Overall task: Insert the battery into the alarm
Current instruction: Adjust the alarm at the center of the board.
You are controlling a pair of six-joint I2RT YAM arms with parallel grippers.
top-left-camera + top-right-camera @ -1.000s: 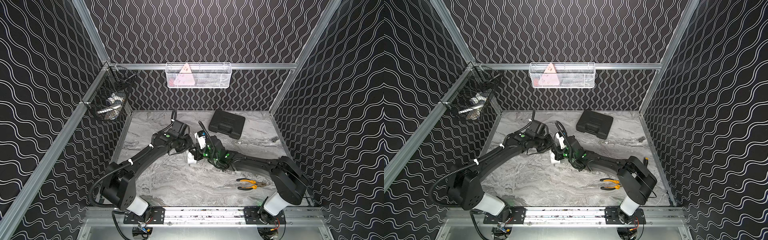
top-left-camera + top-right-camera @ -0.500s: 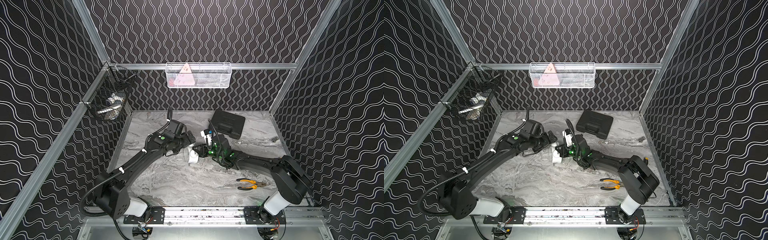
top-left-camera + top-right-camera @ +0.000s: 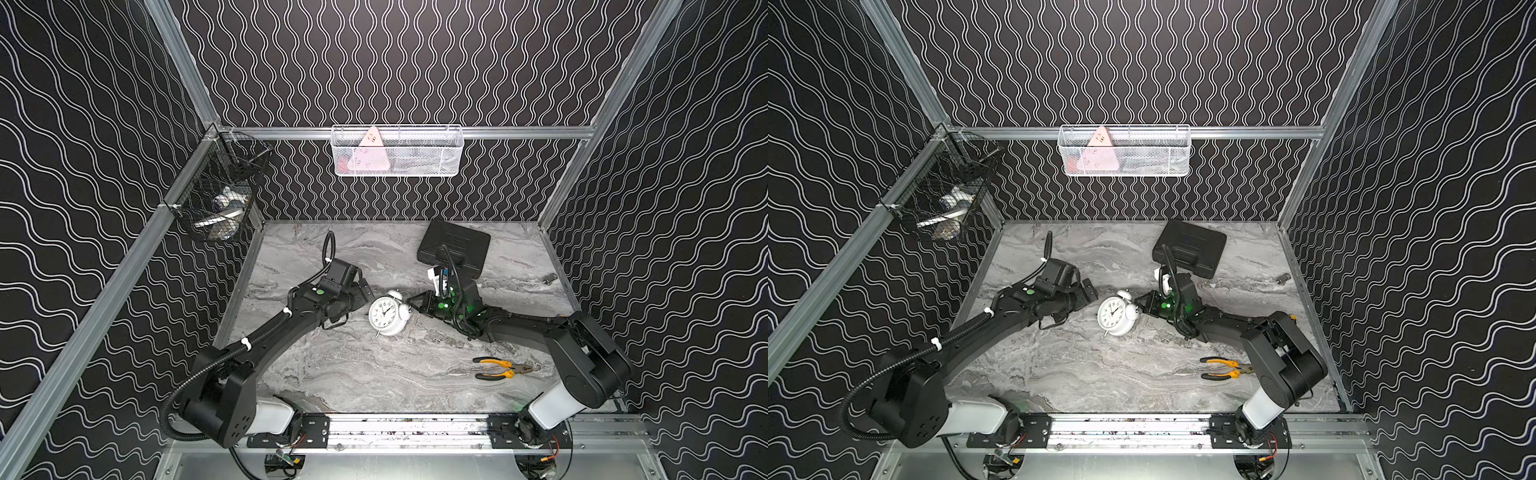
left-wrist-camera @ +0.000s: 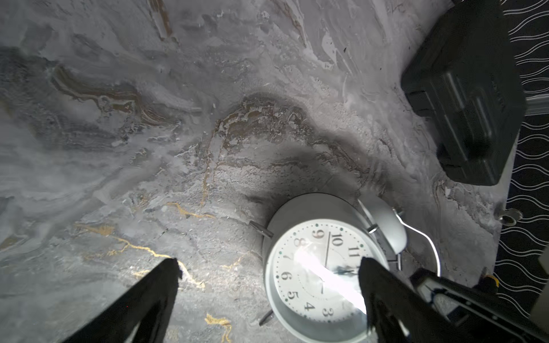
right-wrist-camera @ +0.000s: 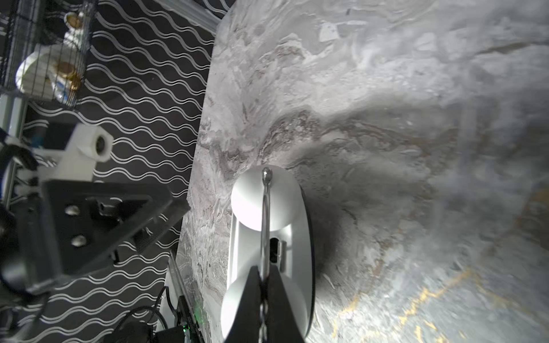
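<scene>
The alarm [image 3: 388, 316] [image 3: 1115, 314] is a white twin-bell clock near the middle of the marble table, its dial turned upward in both top views. My right gripper [image 3: 415, 303] [image 5: 265, 271] is shut on the thin wire handle [image 5: 265, 225] that arches over the two bells. My left gripper [image 3: 363, 297] [image 4: 269, 264] stands open just left of the clock, one finger [image 4: 383, 294] crossing in front of the dial [image 4: 320, 276] without gripping it. The clock's back panel faces away from every view. The battery is out of view.
A black rectangular case [image 3: 455, 249] lies behind the right arm. Yellow-handled pliers [image 3: 500, 368] lie at the front right, and a small metal piece [image 3: 550, 278] rests by the right wall. A white mesh basket [image 3: 397, 151] and a black wire basket [image 3: 220, 203] hang on the walls.
My left gripper has opened wide and pulled back to the left, off the clock. The right arm has drawn back to the right, still pinching the handle, and the dial now shows.
</scene>
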